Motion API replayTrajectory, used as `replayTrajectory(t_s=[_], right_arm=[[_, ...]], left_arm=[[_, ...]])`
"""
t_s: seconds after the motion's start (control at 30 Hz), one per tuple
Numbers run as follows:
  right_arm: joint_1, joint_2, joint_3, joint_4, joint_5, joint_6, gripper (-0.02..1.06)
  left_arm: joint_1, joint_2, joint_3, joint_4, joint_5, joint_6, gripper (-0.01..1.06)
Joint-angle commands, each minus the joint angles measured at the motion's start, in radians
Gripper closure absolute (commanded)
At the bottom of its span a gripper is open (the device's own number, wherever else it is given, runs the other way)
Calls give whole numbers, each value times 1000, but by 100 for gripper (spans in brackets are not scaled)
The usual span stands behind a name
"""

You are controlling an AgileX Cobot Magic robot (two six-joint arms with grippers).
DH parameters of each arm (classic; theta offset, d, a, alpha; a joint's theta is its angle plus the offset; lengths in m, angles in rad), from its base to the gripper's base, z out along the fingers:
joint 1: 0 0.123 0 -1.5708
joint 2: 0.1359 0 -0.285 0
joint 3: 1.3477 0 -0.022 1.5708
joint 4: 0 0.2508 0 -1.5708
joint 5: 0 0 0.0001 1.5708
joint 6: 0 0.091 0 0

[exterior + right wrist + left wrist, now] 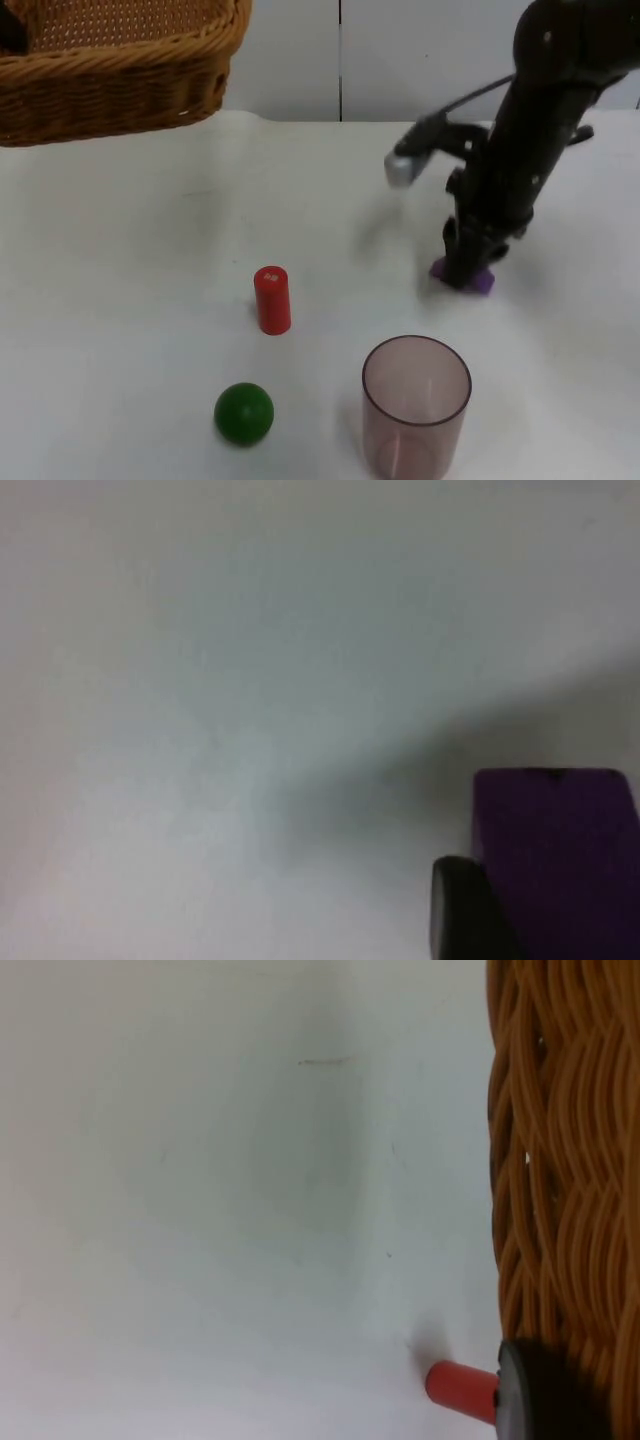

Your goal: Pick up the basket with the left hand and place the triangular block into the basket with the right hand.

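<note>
With your left gripper [545, 1395] clamped on the raised wicker basket [110, 75] at the upper left, your right gripper [462, 275] holds the purple triangular block [482, 283] right of centre: small, rigid, probably light, so keep pinching its flat faces.

White table top [150, 250], ending at a grey partition wall [300, 50]. Near the middle, a red cylinder [272, 299], upright (seen again in the left wrist view [460, 1390], close to wicker). Just in front of it, a green ball [243, 412], apart from it. To the right of the ball, a translucent pinkish cup [415, 405], standing open end up. Further back on the right, a purple block [478, 282], held in the right gripper (also in the right wrist view [555, 850]), well apart from the cup.
</note>
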Motion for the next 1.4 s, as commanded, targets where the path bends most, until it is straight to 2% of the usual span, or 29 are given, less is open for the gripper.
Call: replayTrajectory(t_s=[0.0,0.1,0.2,0.33,0.57,0.63,0.8,0.93,1.37], right_arm=[[1,-56,-4,0,-15,43,105],[1,-179,-4,-4,-28,140,105],[1,-255,-4,-4,-24,182,105],[1,-425,-4,-9,-22,290,105],[34,-606,-4,0,-24,371,105],[90,-641,-4,0,-24,386,105],[189,-624,-4,-1,-34,428,105],[242,-574,-4,-1,-50,461,105],[248,-380,-2,-32,-58,497,105]], left_arm=[[-2,-7,0,-19,5,0,105],[-25,-7,19,-2,8,0,105],[-61,-5,42,0,-2,0,105],[-152,6,79,0,-27,0,105],[-270,34,80,9,-43,0,105],[-327,55,80,18,-50,0,105],[-384,72,80,19,-53,0,105],[-396,72,80,6,-63,0,105],[-396,72,80,6,-67,3,105]])
